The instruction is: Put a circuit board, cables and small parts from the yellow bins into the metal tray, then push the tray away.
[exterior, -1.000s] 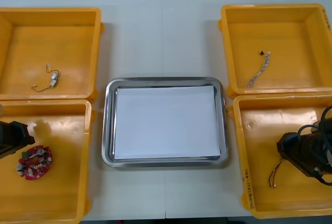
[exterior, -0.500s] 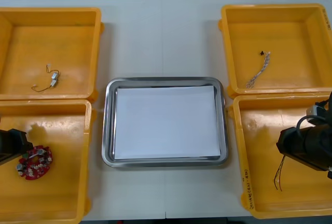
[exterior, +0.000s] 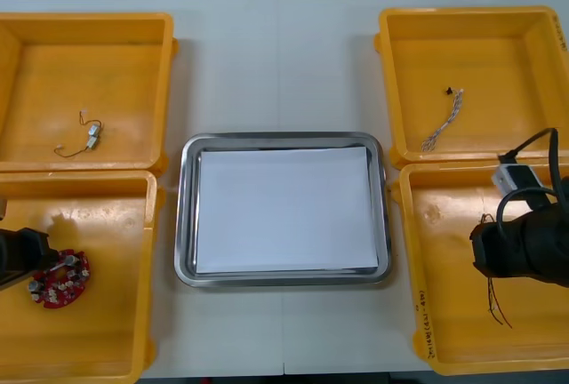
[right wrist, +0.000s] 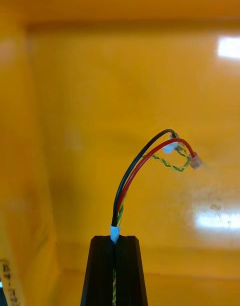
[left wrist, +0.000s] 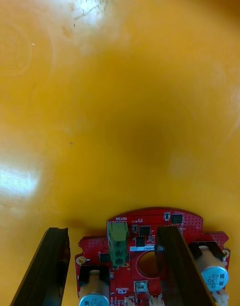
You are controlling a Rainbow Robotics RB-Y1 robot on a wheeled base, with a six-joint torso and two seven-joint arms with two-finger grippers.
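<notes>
From the front view I count four yellow bins [exterior: 169, 91], two per side, and one metal tray [exterior: 185, 215] between them on the light table [exterior: 276, 64]. The tray is rectangular with a shiny rim and a white inside. The far left bin holds two small metal parts [exterior: 90, 135] on thin wires. The far right bin holds one twisted cable [exterior: 442, 126]. My left gripper [exterior: 36, 255] sits in the near left bin, with the single round red circuit board [exterior: 60, 279] right at its fingertips. My right gripper [exterior: 484, 260] is over the near right bin, and a thin cable [exterior: 495, 300] dangles below its fingers.

In the right wrist view, the fingers are pressed together on that cable. It is a bundle of one black wire, one red wire and a thin green-and-yellow twisted pair. It arcs out past the fingertips and ends in small pale connectors. Glossy bin floor lies beyond it.

In the left wrist view, the fingers stand apart. The board lies flat on the bin floor, part of it between the fingers and part beyond one of them, and that finger overlaps its face. The board carries a green terminal block, a round central hole, blue-topped cylinders and small black chips. I can't tell whether either finger touches it.
</notes>
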